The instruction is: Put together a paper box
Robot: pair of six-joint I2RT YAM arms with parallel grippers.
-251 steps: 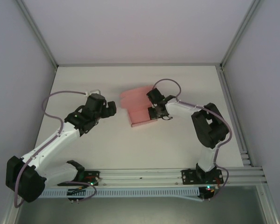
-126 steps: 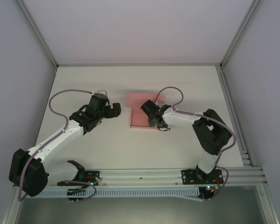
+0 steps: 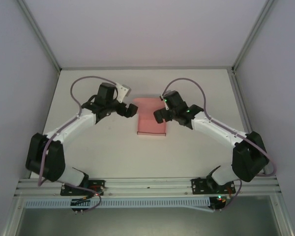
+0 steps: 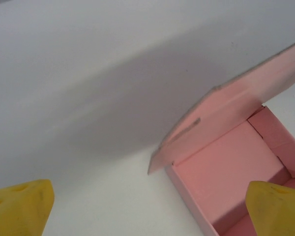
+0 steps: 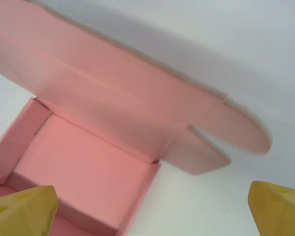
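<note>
Top external: paper box (image 3: pixel 151 124) long axis near-far (lid (image 3: pixel 150 104) far end); left end effector (image 3: pixel 131 109), right end effector (image 3: pixel 160 116) both spread.

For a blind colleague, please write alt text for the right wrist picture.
An open pink paper box lies on a white table, its lid folded back. The right gripper is open, its yellow fingertips at the lower corners, holding nothing.

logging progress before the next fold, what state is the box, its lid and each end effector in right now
paper box: tray walls folded up, not closed
lid: raised open, side tabs untucked
left end effector: open, holding nothing
right end effector: open, holding nothing
</note>
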